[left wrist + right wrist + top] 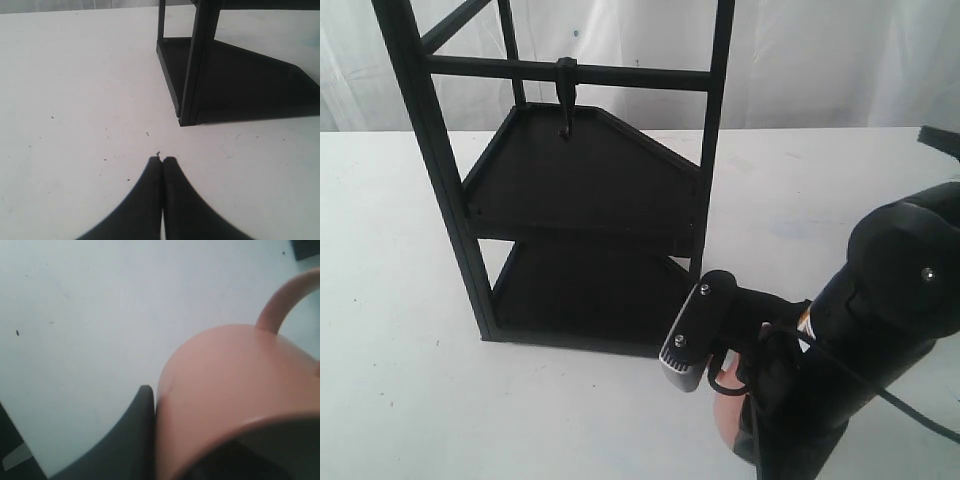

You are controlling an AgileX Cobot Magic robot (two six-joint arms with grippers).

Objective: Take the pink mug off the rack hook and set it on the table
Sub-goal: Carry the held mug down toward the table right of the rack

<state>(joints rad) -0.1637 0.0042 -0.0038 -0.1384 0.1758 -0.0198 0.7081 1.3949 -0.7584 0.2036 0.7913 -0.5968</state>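
The matte, rounded pink mug [235,390] is clamped at its wall by the right gripper [190,440], low over the white table [400,300] beside the black rack [580,185], off the curved rack hook [565,108]; its inside is shadowed. Near the rack, the left gripper [161,161] is pressed together, holding nothing

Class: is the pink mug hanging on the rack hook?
No, the rack hook is bare; the pink mug is far below it.

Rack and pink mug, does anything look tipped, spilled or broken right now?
Nothing stands out. The rack stands upright with its hook bare, and the right gripper holds the pink mug low by the table; no spill or damage shows.
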